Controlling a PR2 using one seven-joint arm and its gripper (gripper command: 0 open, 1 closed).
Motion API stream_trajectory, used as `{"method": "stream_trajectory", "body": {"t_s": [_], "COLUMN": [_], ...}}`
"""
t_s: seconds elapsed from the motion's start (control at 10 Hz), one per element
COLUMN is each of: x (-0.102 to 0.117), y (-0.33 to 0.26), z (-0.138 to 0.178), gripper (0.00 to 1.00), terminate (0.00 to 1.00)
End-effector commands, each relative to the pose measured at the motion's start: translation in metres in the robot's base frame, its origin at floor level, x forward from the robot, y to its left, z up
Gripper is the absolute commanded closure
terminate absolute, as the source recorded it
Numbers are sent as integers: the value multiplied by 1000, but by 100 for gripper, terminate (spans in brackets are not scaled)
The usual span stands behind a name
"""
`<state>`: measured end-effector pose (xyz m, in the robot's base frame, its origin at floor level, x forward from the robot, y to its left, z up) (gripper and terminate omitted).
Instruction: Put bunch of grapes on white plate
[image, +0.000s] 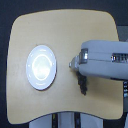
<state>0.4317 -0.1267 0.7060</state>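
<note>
The arm (107, 60) reaches in from the exterior view's right, level over the table (65, 30). Its gripper (74, 63) is blurred; whether it grips the grapes (83, 84) just below it is unclear. The plate (41, 67) lies apart, toward the left.

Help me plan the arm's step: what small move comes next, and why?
Probably lower the gripper onto the grapes and close. The grapes lie on the table beside the arm, apart from the plate, which holds nothing. Jaw state is unclear.
</note>
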Motion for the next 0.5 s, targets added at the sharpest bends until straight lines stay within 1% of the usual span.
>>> {"method": "stream_trajectory", "body": {"t_s": [0.0, 0.1, 0.4], "x": [-8, -11, -7], "y": [24, 27, 33], "z": [-3, -2, 1], "gripper": [0, 100, 100], "terminate": [0, 0, 0]}}
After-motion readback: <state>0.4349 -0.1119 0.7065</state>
